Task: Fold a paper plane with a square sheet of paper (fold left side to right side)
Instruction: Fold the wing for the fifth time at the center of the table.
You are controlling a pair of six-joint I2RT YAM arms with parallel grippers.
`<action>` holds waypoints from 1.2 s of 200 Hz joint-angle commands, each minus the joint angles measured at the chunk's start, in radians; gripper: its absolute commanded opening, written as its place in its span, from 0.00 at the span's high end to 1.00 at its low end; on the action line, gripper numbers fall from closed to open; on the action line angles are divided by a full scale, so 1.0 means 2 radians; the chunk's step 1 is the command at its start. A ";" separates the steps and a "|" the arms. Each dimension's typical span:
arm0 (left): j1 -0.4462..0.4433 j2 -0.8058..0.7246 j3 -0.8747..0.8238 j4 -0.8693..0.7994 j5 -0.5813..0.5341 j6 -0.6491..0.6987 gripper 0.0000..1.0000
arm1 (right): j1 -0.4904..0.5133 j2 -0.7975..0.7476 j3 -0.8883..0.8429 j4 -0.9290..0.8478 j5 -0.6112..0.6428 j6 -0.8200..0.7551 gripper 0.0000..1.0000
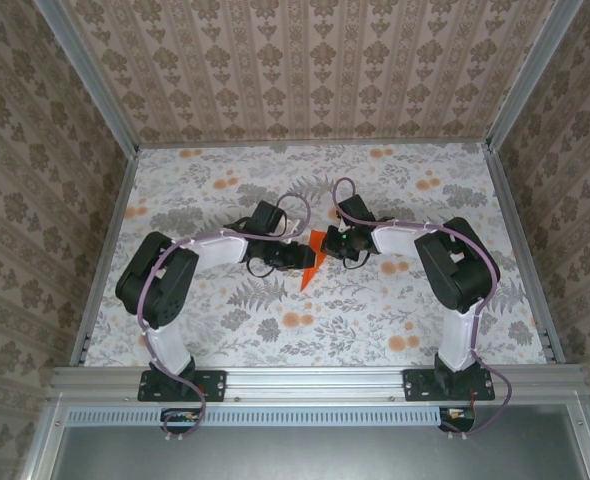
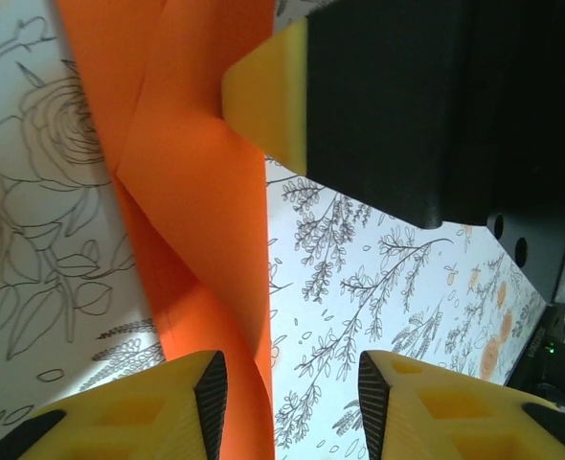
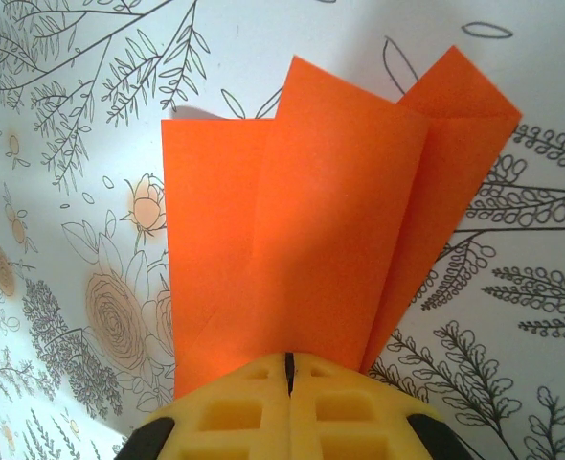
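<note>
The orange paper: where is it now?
Top view: the orange paper is at the middle of the table, pinched by the right gripper, with the left gripper to its left.

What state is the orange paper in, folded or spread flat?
Folded: the paper shows overlapping layers with crease lines, not one flat square. The right gripper is shut on one end.

The sheet of paper (image 1: 313,258) is sitting near the middle of the table (image 1: 225,330), its pointed end facing the near edge. The left claw (image 1: 291,256) is sitting just to its left and the right claw (image 1: 341,243) just to its right, facing each other across it. The sheet is running between the left claw's spread fingers (image 2: 168,407), close against one, while the right claw's tip is touching it farther along.
</note>
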 commanded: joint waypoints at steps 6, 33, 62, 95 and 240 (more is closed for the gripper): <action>-0.005 0.019 0.000 0.004 0.026 0.011 0.56 | 0.002 0.026 -0.006 -0.041 0.012 -0.004 1.00; -0.008 0.037 0.011 0.002 0.027 0.013 0.55 | 0.003 0.025 -0.005 -0.041 0.012 -0.004 1.00; -0.008 0.052 0.017 -0.003 0.015 0.018 0.59 | 0.003 0.017 -0.006 -0.033 0.006 -0.003 1.00; -0.004 0.055 0.022 -0.003 0.010 0.031 0.86 | -0.002 -0.011 -0.010 -0.024 0.004 -0.012 0.92; 0.005 0.043 -0.010 0.147 0.086 -0.112 1.00 | -0.042 -0.137 -0.146 0.080 -0.014 -0.001 0.78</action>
